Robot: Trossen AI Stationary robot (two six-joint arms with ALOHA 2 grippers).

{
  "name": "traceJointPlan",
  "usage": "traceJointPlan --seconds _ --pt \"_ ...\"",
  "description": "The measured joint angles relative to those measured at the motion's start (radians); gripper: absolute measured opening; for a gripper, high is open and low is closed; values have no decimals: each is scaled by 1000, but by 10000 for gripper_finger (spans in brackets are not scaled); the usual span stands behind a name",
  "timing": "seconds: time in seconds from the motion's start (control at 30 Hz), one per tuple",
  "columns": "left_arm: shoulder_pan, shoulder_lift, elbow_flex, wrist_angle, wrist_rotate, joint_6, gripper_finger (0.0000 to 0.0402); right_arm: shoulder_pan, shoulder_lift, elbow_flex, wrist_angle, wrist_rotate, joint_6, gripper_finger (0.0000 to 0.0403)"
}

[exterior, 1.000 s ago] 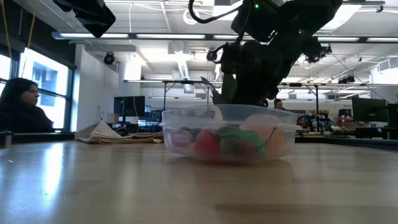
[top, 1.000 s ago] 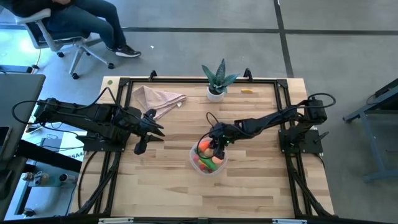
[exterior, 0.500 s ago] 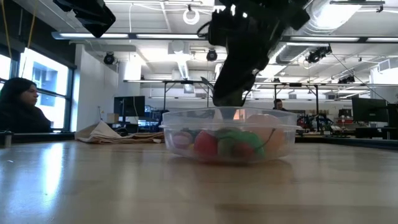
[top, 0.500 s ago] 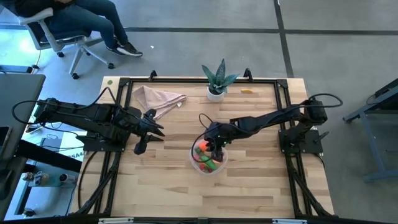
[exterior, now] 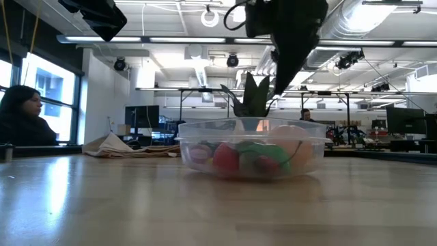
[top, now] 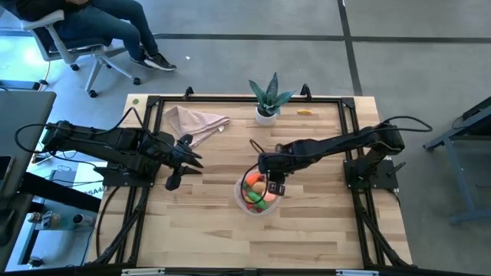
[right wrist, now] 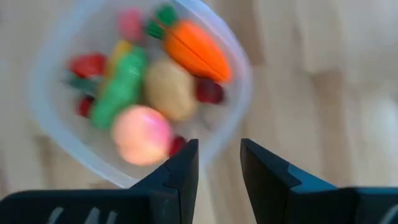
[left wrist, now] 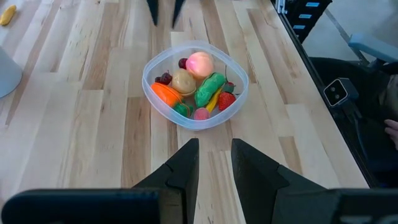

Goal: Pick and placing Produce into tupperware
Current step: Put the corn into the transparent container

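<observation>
The left pincer point(top: 173, 182), partly open and empty, waited well left of the tub point(top: 257, 196). The tub sat mid-counter point(top: 199, 230), holding the carrot point(left wrist: 165, 94), cucumber point(left wrist: 209, 89) and peach point(left wrist: 199, 63). The right pincer point(top: 275, 188) hung just above its right rim, open, gripping nothing. Bare wood lay around.

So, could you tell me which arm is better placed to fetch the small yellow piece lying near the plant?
Probably the right: its gripper hangs empty over the tupperware, nearer the yellow piece. The left gripper waits partly open by the napkin, farther off.
</observation>
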Motion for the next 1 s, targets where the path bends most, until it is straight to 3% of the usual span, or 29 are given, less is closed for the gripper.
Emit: traceJointPlan --seconds 0.23,0.57,0.7,1.0 --pt "0 0 0 0 0 0 83 4 0 16 -119 162 70 110" --pt "0 0 0 0 0 0 83 1 0 16 -50 154 112 110" --pt "0 0 0 0 0 0 83 -6 0 16 -4 196 144 110" --pt "0 0 0 0 0 0 83 -38 -4 16 -93 169 29 110"
